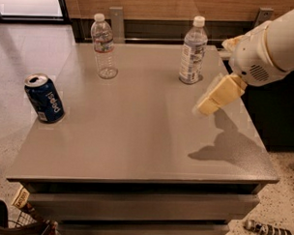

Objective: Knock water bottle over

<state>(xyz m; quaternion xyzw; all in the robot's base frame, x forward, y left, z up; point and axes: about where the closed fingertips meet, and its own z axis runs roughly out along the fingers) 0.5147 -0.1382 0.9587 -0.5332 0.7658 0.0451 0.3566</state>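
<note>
Here: grey table (132, 133), speckled floor (286, 169); water bottle (104, 45) upright far-left; jaws open, empty, over right side.

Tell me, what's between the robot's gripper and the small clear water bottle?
Camera view: mostly bare tabletop between the water bottle and the gripper over its right side; the big-labelled bottle stands beside that stretch, near the gripper.

Gray table (136, 138), drawers (134, 206) below; speckled floor (287, 192); wood-panel wall (156, 3) behind; bright window (25, 1) upper left.
</note>
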